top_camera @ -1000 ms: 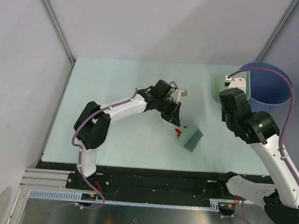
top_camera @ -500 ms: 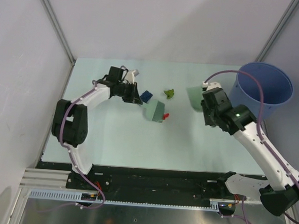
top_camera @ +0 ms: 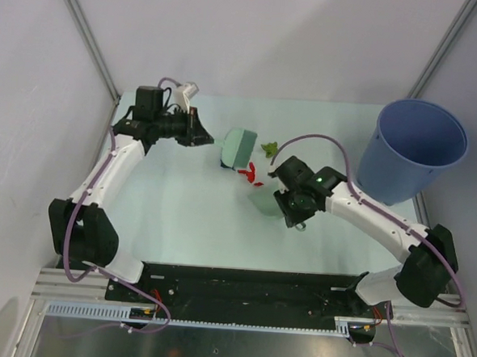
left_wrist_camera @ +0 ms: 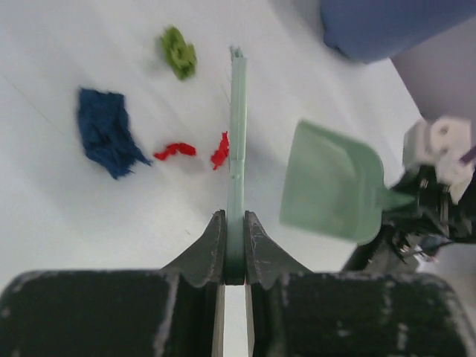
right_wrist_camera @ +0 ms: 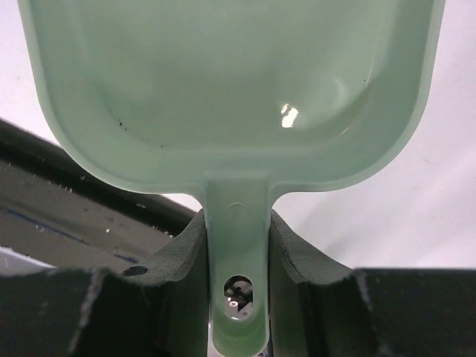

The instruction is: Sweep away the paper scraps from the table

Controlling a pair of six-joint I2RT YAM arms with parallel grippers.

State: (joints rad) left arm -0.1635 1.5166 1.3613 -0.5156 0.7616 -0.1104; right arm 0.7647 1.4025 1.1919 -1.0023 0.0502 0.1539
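From above, a tall blue bucket [top_camera: 415, 145] stands at the far right corner of the pale green tabletop [top_camera: 163, 214], well apart from the work in the middle. A black rail [top_camera: 240, 280] runs along the near edge. The left pincer [top_camera: 207, 136] reaches in from the far left and holds a mint-green brush [top_camera: 239, 149]. The right pincer [top_camera: 284, 204] holds a matching dustpan [top_camera: 263, 204] just on the near side of the brush. The paper scraps [top_camera: 249, 176] lie between brush and dustpan: red bits near the brush's lower end, and a green bit [top_camera: 268, 148] just to its right.

The left wrist view shows the jaws clamped together on the thin edge of the brush, which stands upright and points away. Left of it lie a crumpled dark blue bit [left_wrist_camera: 106, 132], a green one farther off, and two small red shreds, one right beside the brush. The dustpan is on the brush's other side, tilted and a little blurred, so the brush stands between it and most of the scraps.

In the right wrist view the jaws are clamped on the dustpan's handle [right_wrist_camera: 236, 245]; the glossy pan fills the frame, with no scraps seen in the part shown.
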